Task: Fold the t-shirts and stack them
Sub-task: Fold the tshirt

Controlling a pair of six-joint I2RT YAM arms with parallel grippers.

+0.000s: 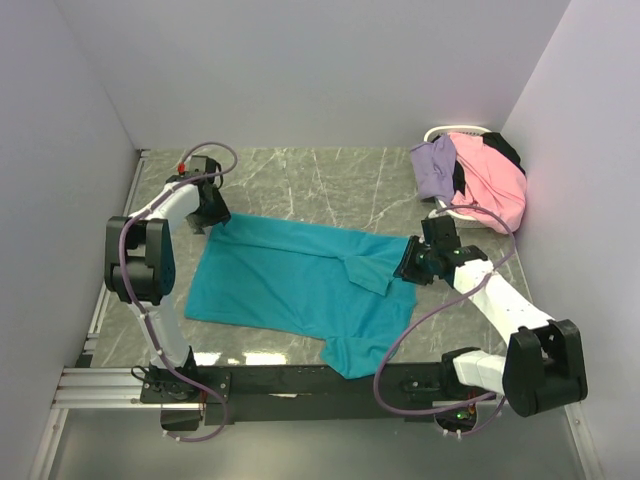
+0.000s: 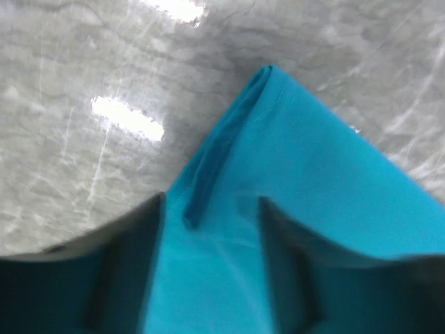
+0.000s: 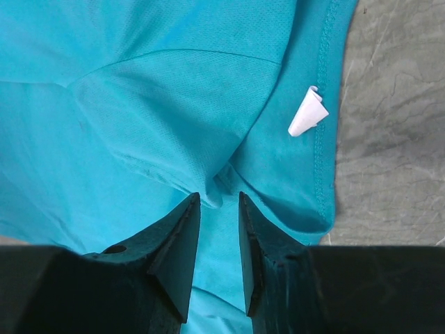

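A teal t-shirt [image 1: 300, 285] lies spread flat on the marble table, its right sleeve [image 1: 368, 272] folded inward. My left gripper [image 1: 214, 212] is at its far left corner. In the left wrist view the fingers [image 2: 132, 271] stand apart, astride that corner [image 2: 278, 160], with cloth filling the gap. My right gripper [image 1: 410, 263] is at the shirt's right edge. Its jaws [image 3: 219, 202] are narrowly apart over a small ridge of teal cloth [image 3: 174, 118], which does not look pinched. A white tag [image 3: 307, 111] shows near the collar. Pink [image 1: 492, 185], lavender [image 1: 434, 168] and black [image 1: 506, 150] shirts are piled at the back right.
A white wire-rimmed basket [image 1: 450, 131] holds the shirt pile in the back right corner. White walls close in the table at the left, back and right. A black rail [image 1: 320, 380] with the arm bases runs along the near edge.
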